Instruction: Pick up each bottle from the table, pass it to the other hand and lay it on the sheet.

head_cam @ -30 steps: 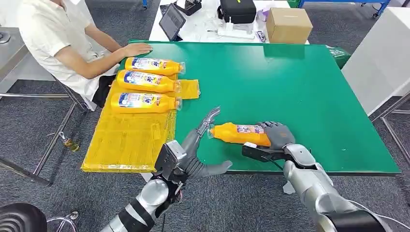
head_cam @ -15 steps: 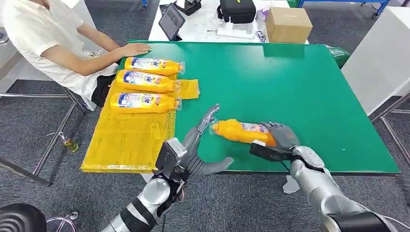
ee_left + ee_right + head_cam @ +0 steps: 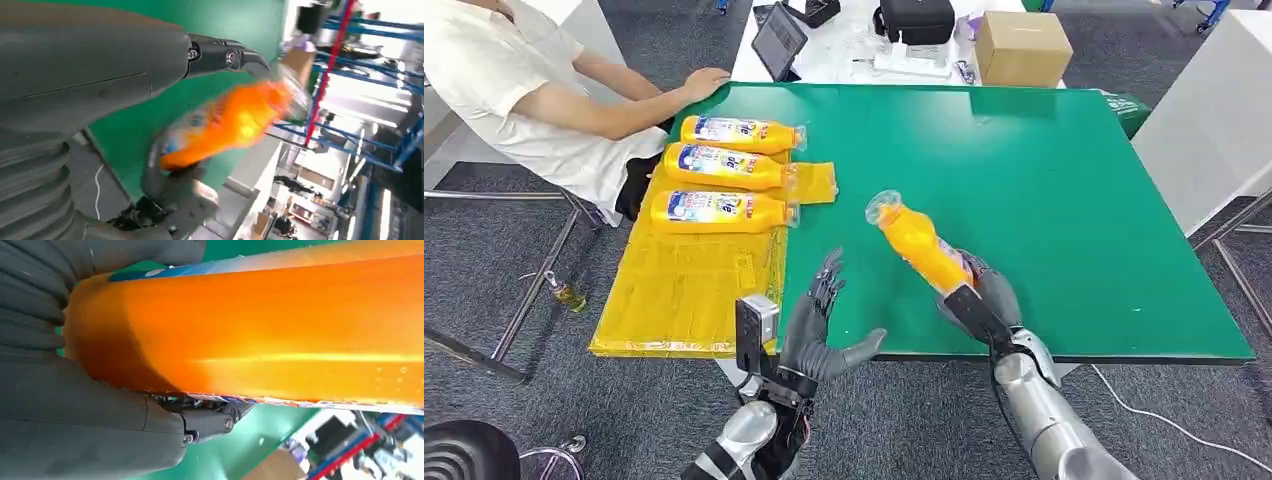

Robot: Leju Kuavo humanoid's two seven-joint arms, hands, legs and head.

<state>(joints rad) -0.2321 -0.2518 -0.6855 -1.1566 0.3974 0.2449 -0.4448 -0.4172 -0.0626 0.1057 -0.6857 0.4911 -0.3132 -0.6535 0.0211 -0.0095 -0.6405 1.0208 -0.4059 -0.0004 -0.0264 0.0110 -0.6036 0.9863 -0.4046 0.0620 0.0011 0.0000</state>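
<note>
Gripping orange bottle [image 3: 921, 247] by base in right hand [image 3: 984, 300], raised, tilted over green worktop [image 3: 1044, 170]; left hand [image 3: 824, 325] spread, empty, nearby. Handover step: transfer next, then laying on yellow sheet [image 3: 684, 290].

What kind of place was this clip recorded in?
Probably a lab or workshop: a green table on grey carpet, a white bench with a tablet and cardboard box, blue racking beyond.

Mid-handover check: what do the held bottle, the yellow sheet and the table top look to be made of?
Held bottle: probably clear glossy plastic, orange liquid showing through, bright highlights. Yellow sheet: likely thin plastic film, wrinkled and shiny. Table top: smooth matte green surface, maybe a mat or laminate; can't tell which.
</note>
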